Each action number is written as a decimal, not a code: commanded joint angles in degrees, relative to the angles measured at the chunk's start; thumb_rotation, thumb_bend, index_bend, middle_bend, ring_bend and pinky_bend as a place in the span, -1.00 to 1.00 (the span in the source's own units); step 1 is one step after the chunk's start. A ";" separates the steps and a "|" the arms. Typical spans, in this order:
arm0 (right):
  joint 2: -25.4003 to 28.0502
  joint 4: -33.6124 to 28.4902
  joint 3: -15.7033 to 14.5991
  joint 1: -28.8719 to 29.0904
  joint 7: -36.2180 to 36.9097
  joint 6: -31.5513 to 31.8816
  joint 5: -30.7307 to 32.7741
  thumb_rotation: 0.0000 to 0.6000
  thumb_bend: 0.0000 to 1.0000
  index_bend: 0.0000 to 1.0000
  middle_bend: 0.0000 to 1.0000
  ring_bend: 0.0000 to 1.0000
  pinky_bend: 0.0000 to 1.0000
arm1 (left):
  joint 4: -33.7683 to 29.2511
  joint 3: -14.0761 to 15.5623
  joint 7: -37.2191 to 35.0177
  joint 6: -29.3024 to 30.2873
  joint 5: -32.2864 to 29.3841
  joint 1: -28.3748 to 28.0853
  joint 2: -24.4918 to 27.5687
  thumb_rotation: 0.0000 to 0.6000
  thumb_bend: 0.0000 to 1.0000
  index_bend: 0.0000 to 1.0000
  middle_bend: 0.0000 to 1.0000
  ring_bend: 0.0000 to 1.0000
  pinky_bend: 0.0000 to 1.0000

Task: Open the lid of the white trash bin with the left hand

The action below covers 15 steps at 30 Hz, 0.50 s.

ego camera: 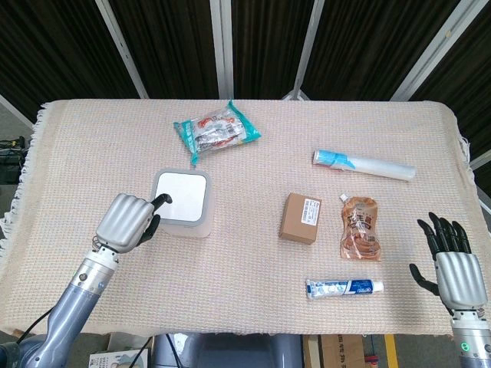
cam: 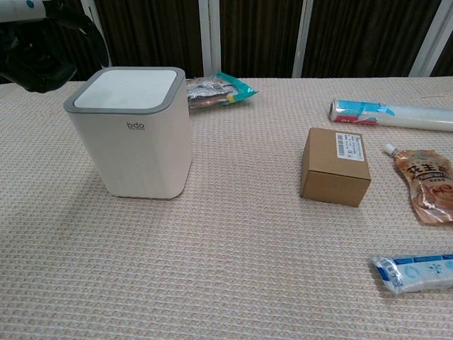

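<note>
The white trash bin (ego camera: 182, 204) with a grey rim stands left of the table's middle; its flat white lid (ego camera: 181, 192) lies down and closed. In the chest view the bin (cam: 132, 142) shows "bdo" on its front and its lid (cam: 127, 88) is level. My left hand (ego camera: 126, 221) is just left of the bin, fingers curled in, with one dark fingertip (ego camera: 163, 199) reaching over the lid's left rim; contact is unclear. The chest view shows this left hand (cam: 34, 62) as a dark shape at the upper left of the bin. My right hand (ego camera: 454, 261) hovers at the table's near right corner, fingers spread, holding nothing.
A snack packet (ego camera: 217, 132) lies behind the bin. A brown cardboard box (ego camera: 301, 218), an orange pouch (ego camera: 360, 226), a roll in white wrap (ego camera: 363, 163) and a toothpaste tube (ego camera: 345, 287) lie on the right half of the woven cloth.
</note>
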 commanded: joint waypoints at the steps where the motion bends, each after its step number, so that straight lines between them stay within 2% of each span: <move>1: 0.14 -0.12 0.07 -0.07 0.21 0.13 0.03 1.00 -0.39 -0.77 -0.97 -0.95 -0.95 | 0.33 0.61 0.60 0.07 -0.78 -0.71 -0.55 1.00 0.53 -0.32 0.83 0.77 0.60; 15: 0.26 -0.21 0.21 -0.04 1.01 -0.11 0.33 1.00 -0.39 -0.77 -0.97 -0.95 -0.95 | 2.97 3.76 3.98 -0.09 -2.75 -4.27 -3.59 1.00 0.53 -0.32 0.85 0.77 0.65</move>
